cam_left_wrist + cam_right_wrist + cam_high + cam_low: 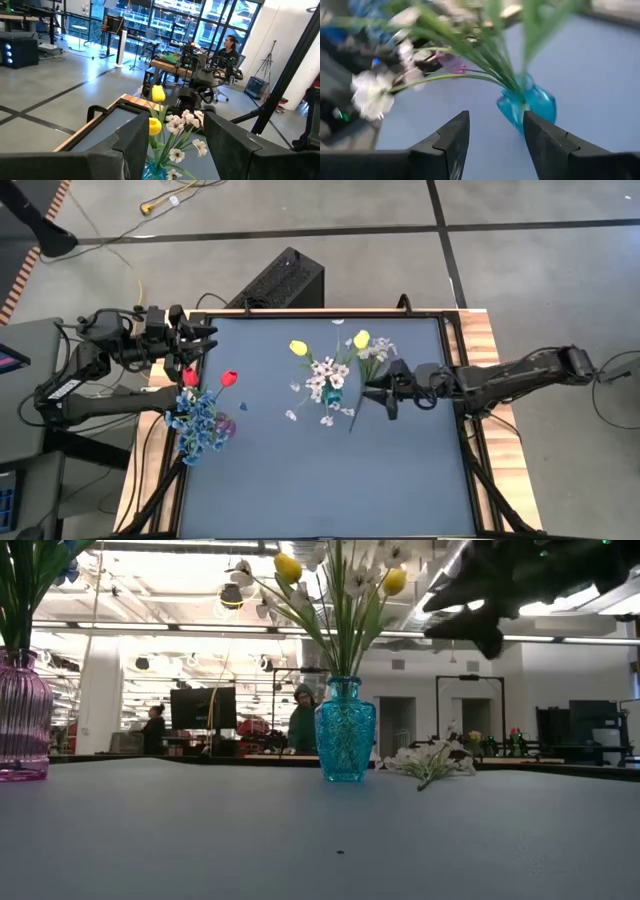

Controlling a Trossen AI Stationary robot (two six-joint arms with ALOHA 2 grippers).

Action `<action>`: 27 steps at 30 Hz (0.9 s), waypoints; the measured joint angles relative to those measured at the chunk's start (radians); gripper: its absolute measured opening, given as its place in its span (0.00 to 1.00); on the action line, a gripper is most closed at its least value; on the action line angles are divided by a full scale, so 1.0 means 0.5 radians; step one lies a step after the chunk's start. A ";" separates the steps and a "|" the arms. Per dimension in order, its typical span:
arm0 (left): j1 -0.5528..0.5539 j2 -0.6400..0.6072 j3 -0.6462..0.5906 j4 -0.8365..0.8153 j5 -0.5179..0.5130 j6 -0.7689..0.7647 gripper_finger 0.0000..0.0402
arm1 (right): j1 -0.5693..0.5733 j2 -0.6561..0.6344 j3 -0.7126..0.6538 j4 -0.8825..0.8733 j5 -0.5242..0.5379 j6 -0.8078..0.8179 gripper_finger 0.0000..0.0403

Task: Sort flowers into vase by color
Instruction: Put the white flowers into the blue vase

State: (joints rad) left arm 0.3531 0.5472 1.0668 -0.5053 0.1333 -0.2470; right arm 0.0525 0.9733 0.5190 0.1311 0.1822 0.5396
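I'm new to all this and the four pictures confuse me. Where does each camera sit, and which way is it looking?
High view: above the table, looking straight down; both arms show, left gripper, right gripper.
Low view: at tabletop height, looking level across at the blue vase and the room; an arm overhead.
Left wrist view: on the left arm, facing the blue vase's flowers past its open fingers.
Right wrist view: on the right arm, open fingers framing the blue vase.
All four share the blue vase.

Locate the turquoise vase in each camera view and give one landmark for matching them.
High view: turquoise vase mid-table, mostly hidden under its flowers.
Low view: centre, upright.
Left wrist view: only its rim at the bottom edge.
Right wrist view: right of centre.
Shared landmark: the yellow tulips in it, blurred in the right wrist view.
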 joint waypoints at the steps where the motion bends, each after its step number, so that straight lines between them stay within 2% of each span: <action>1: 0.000 -0.001 0.000 0.000 0.000 0.000 0.44 | -0.028 -0.027 0.000 -0.073 0.000 0.134 0.53; 4: 0.000 -0.001 -0.001 0.000 0.000 0.000 0.44 | -0.121 -0.064 0.000 -0.353 -0.017 0.512 0.53; 7: 0.000 0.000 0.000 0.000 0.000 0.000 0.44 | -0.213 -0.060 0.000 -0.636 -0.130 0.931 0.53; 11: -0.001 -0.001 0.000 0.000 -0.001 0.000 0.44 | -0.348 0.040 -0.001 -0.904 -0.173 1.422 0.53; 19: -0.001 0.000 0.000 0.007 0.028 -0.009 0.44 | -0.475 0.448 0.006 -0.634 -0.167 1.625 0.52; 27: -0.001 -0.001 0.000 0.007 0.037 -0.020 0.44 | -0.545 0.898 0.306 -0.781 -0.175 1.597 0.52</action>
State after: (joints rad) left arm 0.3527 0.5468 1.0668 -0.5018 0.1517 -0.2568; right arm -0.2198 1.4221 0.6720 -0.2596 0.0948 1.3382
